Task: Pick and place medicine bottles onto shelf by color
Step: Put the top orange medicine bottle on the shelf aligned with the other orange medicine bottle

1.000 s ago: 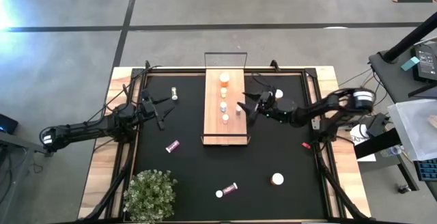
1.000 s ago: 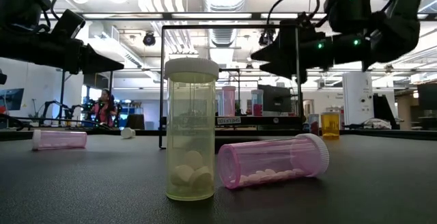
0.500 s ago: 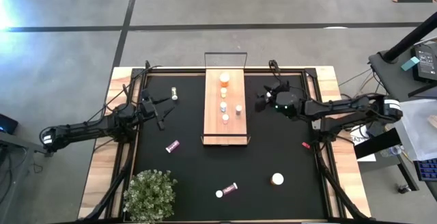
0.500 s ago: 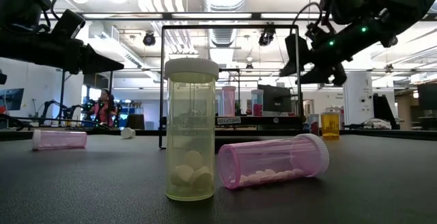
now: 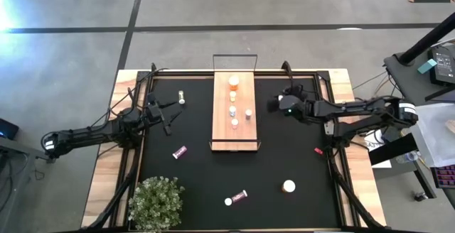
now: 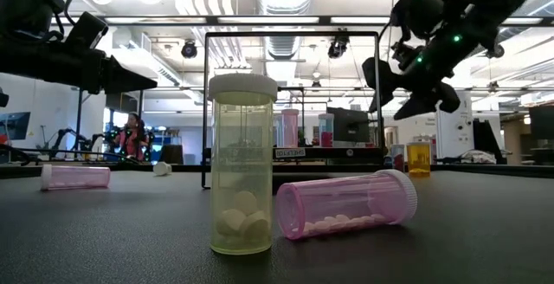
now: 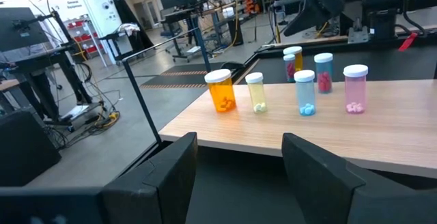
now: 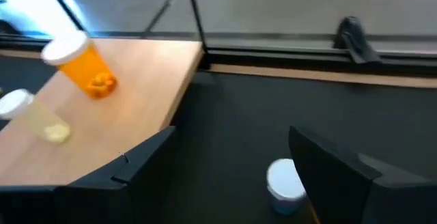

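The light-wood shelf (image 5: 234,135) lies mid-table with several bottles standing on it: an amber one (image 5: 233,82) at its far end and small ones (image 5: 232,110) in front of it; they also show in the left wrist view (image 7: 221,91). My right gripper (image 5: 273,105) is open and empty, just right of the shelf's far half, over a white-capped bottle (image 8: 283,183) that stands on the mat. My left gripper (image 5: 170,116) is open and empty left of the shelf. Loose on the mat are a pale bottle (image 6: 243,176), pink ones (image 6: 346,204) (image 5: 180,150) and an amber one (image 5: 288,186).
A potted plant (image 5: 156,201) stands at the near left corner. A small pale bottle (image 5: 183,96) stands at the far left. A small red bit (image 5: 318,150) lies at the right. The shelf's black wire frame (image 5: 234,57) rises at its far end. Wooden borders edge the mat.
My right gripper has drawn back from the shelf's right edge toward the table's right, leaving a small bottle standing on the shelf, and has risen and tipped its fingers downward.
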Tool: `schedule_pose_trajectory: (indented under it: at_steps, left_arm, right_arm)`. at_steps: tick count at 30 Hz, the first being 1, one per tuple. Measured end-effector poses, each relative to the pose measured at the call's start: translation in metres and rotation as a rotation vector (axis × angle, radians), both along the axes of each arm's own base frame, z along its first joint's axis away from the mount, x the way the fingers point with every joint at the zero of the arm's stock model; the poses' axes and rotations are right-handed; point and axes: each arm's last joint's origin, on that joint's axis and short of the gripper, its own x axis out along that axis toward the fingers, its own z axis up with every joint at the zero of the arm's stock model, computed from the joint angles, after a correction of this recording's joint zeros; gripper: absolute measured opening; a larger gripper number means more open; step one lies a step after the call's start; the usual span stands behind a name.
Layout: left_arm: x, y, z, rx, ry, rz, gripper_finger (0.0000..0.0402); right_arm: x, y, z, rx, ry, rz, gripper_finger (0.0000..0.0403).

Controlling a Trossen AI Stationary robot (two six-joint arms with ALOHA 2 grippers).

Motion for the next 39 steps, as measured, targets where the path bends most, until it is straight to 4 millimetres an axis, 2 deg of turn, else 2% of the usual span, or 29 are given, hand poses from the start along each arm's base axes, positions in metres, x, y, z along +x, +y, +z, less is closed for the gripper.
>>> schedule_pose_trajectory:
  at_steps: [9,18,28,39]
  left_arm:
    - [0.0,0.0,0.0,0.0,-0.001,0.0,0.0199]
    - [0.0,0.0,0.0,0.0,0.0,0.0,0.0199]
    - [0.0,0.0,0.0,0.0,0.0,0.0,0.0199]
    - [0.0,0.0,0.0,0.0,0.0,0.0,0.0199]
  right_arm:
    - [-0.005,0.001,0.019,0.151,0.079,-0.143,0.0255]
    - [-0.016,0.006,0.019,0.356,0.015,-0.312,0.0245]
    - [-0.026,-0.002,0.016,0.409,-0.056,-0.493,0.0242]
    - [-0.022,-0.023,0.016,0.394,-0.079,-0.485,0.0242]
